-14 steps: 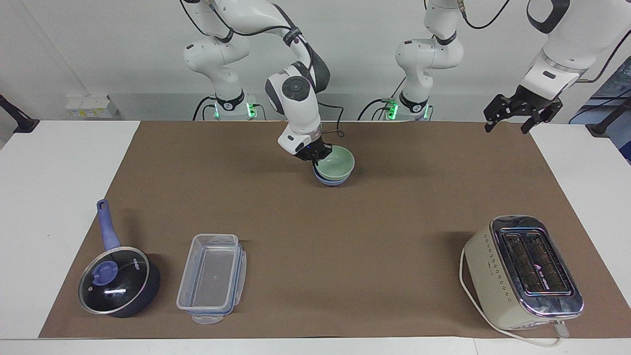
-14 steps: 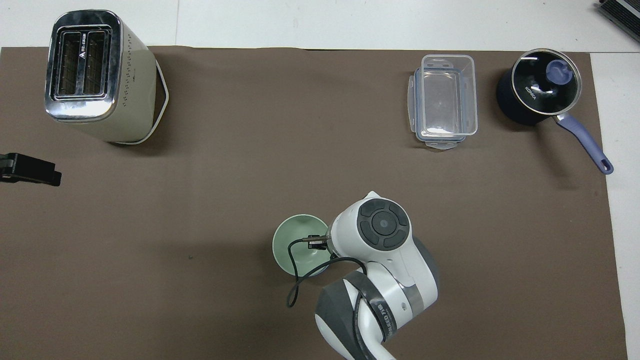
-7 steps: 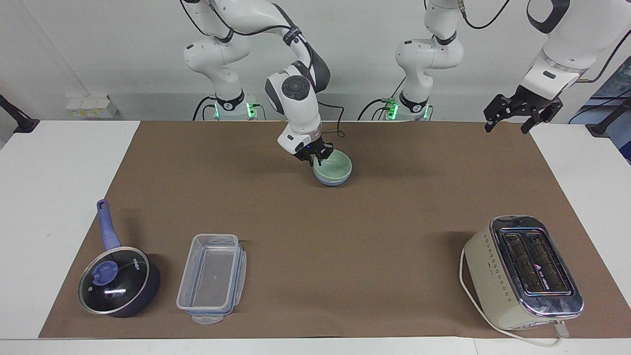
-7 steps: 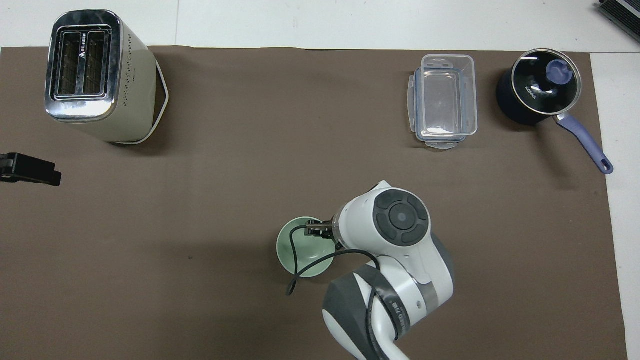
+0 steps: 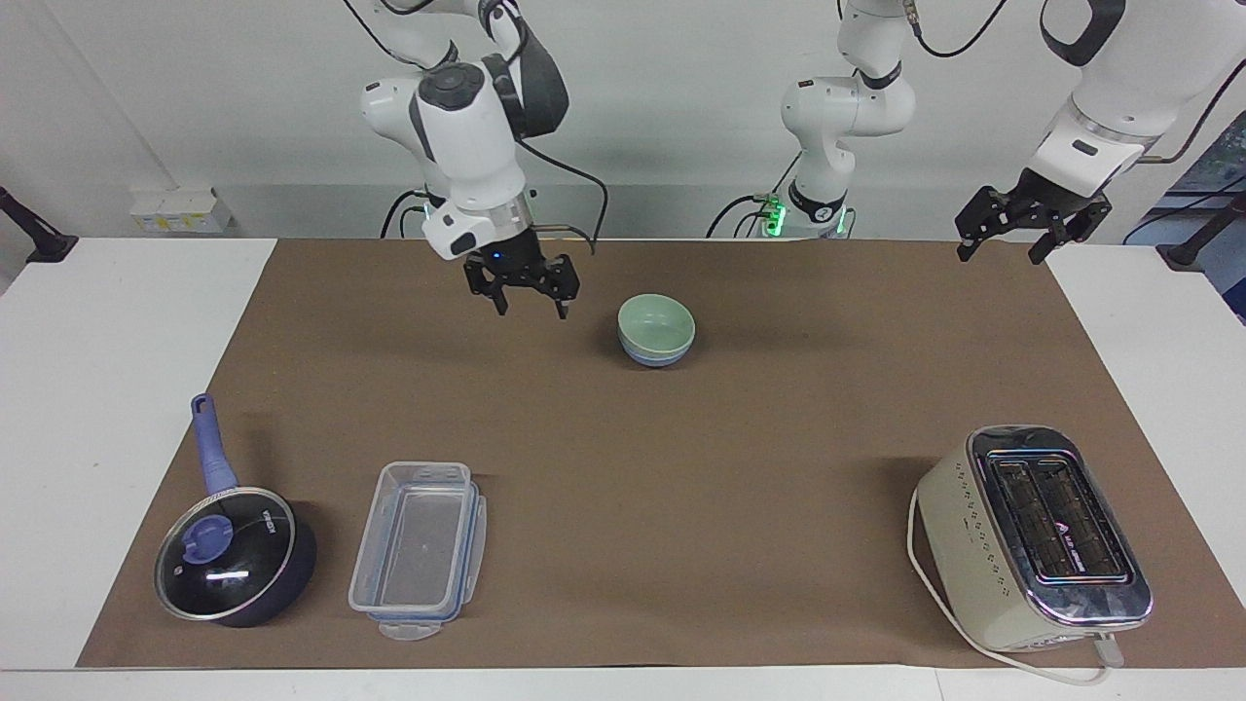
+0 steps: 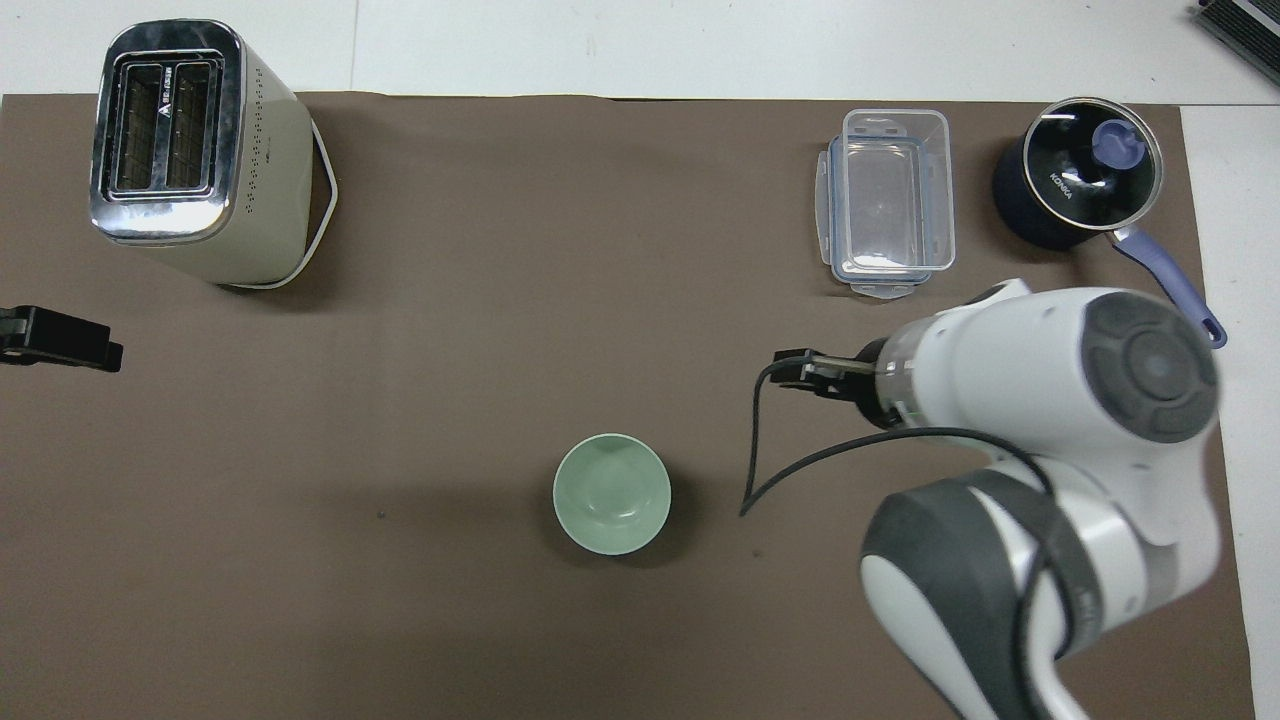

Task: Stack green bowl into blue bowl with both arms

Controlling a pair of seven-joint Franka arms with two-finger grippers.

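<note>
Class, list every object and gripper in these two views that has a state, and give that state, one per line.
Pale mint-green bowl: nested upright in the blue bowl, released.
Periwinkle-blue bowl: upright on the mat, holding the green bowl.
Right gripper: open, empty, raised over the mat beside the bowls.
Left gripper: open, empty, waiting.
Dark saucepan: glass lid on.
Clear plastic container: lidless, empty.
Cream toaster: slots empty.
</note>
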